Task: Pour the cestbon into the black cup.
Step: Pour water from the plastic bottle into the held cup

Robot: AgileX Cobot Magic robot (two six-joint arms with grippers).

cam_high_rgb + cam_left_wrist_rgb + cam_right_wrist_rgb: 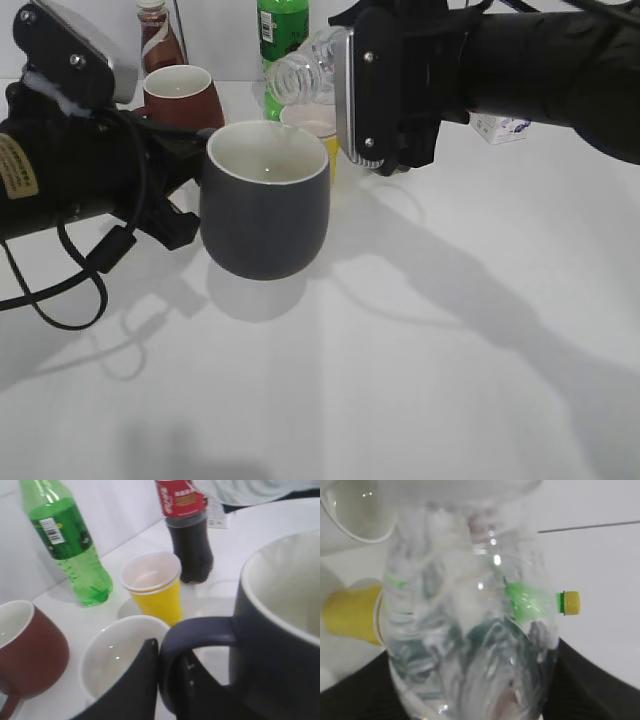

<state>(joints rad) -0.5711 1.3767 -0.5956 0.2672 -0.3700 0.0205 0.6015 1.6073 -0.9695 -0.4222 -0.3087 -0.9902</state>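
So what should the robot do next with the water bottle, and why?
Probably tip the cestbon a bit further. The right gripper holds it tilted, mouth near the rim of the black cup, which the left gripper holds up by the handle. No stream of water is visible yet.

cestbon (300, 72): clear ribbed plastic bottle, tipped steeply, open mouth angled down-left just above the far rim of the black cup | black cup (265, 205): matte charcoal mug, white inside, upright, raised off the tabletop (450, 330), shadow beneath; loop handle faces left | interior looks near-empty; contents unclear.
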